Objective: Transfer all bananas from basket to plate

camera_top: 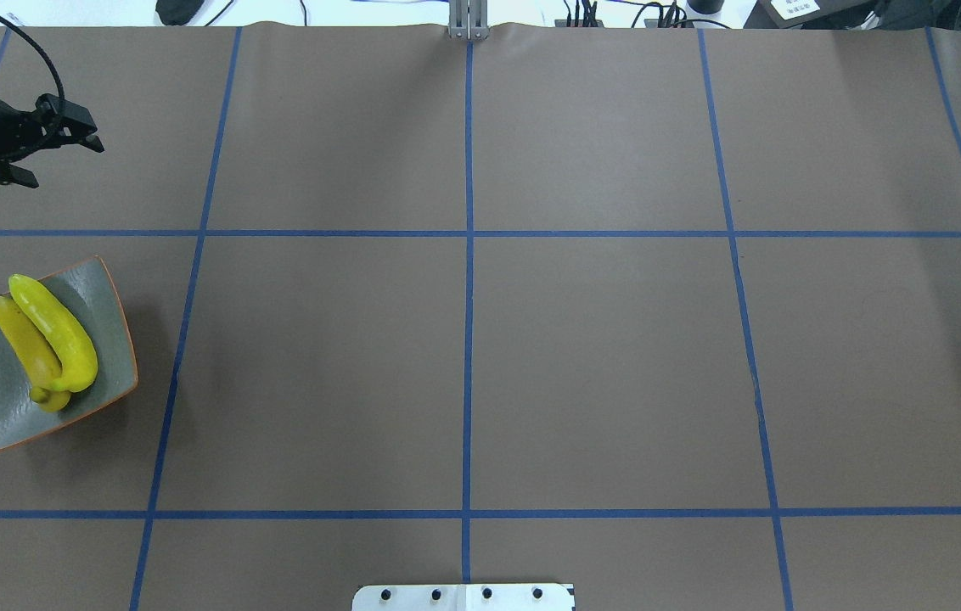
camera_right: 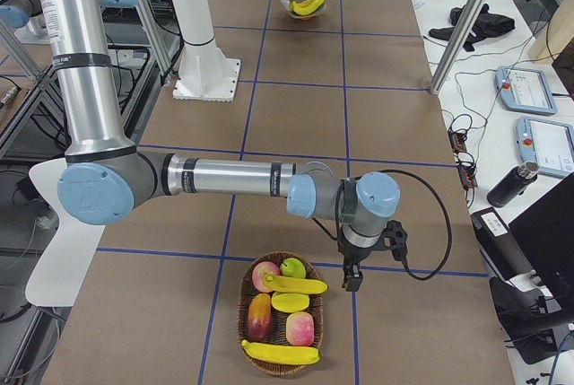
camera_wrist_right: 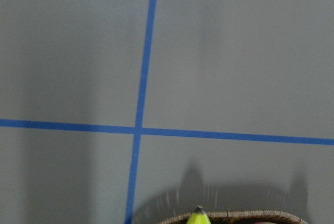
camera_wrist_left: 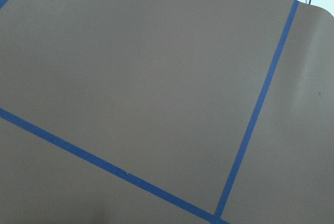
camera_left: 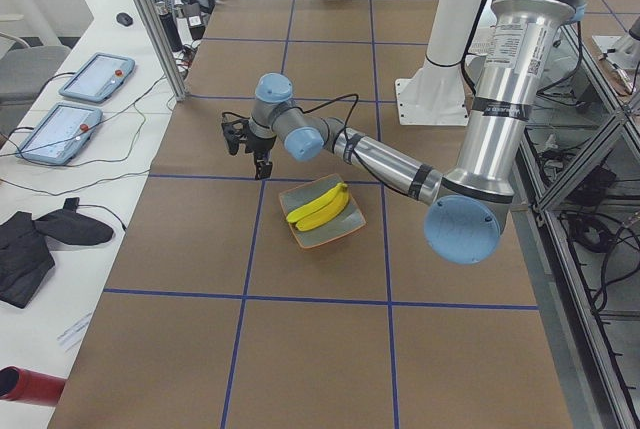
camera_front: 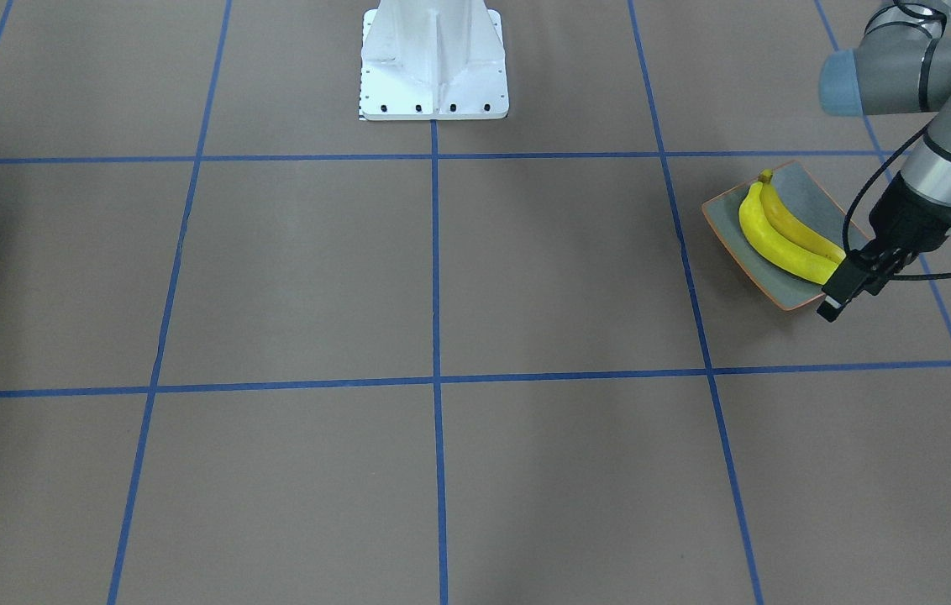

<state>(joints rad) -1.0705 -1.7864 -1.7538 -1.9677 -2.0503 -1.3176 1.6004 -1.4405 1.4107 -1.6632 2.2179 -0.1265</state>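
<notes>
You have four bananas (camera_front: 778,239) in all. Two lie side by side, touching, on the plate (camera_front: 807,189) at the right of the front-facing view. The other two are in the basket (camera_right: 241,304) at the bottom centre of the right-side view, one across its top end and one along its bottom end. All four are smooth, glossy, bright yellow curves with small dark tips.

There is one plate, a squarish glazed dish in grey-green. Its edges curl upward and carry a thin orange-brown rim.

There is one basket, an oval of brown woven wicker. Between its bananas you can count what look like five rounder fruits (camera_right: 266,275) in red, green and yellow.

Your left gripper (camera_top: 64,163) hangs at the upper left of the overhead view, above the table beyond the plate. Its two black fingers are spread apart with nothing between them.

Your right gripper (camera_right: 348,279) hovers just right of the basket's top end. It shows only in that side view, and its fingers are apart. Its wrist camera catches the wicker rim and one banana tip at the bottom edge.

The table (camera_top: 599,365) is covered in matt brown sheet, marked into squares by blue tape lines (camera_top: 468,339). One white metal base (camera_front: 433,67) stands at the top centre of the front-facing view.
</notes>
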